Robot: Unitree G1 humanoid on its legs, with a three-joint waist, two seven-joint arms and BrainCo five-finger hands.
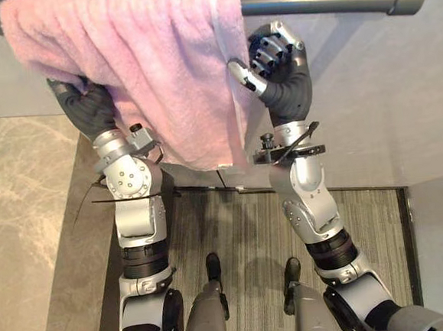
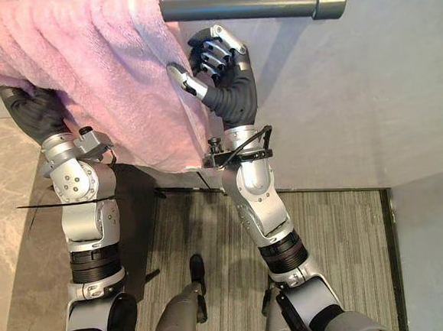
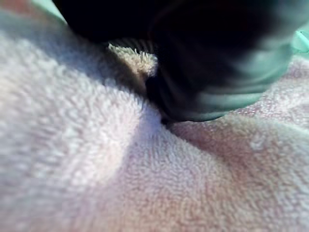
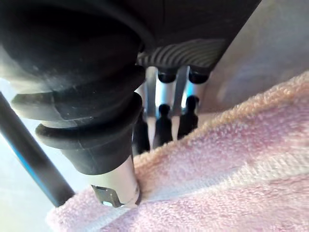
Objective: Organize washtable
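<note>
Pink terry towel (image 1: 160,70) hangs over the dark grey bar (image 1: 324,2). At its side edge sits the right hand (image 1: 279,65), its fingers (image 4: 163,126) curled on nothing just past the hem. That arm's wrist view shows the thumb (image 4: 116,186) tip pressed into the hem (from the head views it reads as a bare touch). Under the cloth is the left hand (image 1: 86,107); I cannot tell its grip.

The pink towel (image 1: 161,78) is thick terry cloth, fluffy and matt, with a flat woven band near its hem. The rail (image 1: 324,2) looks like smooth dark metal with a dull sheen. The wall (image 1: 385,99) is smooth and matt, the counter (image 1: 24,196) polished veined stone, the carpet (image 1: 242,233) ribbed.
</note>
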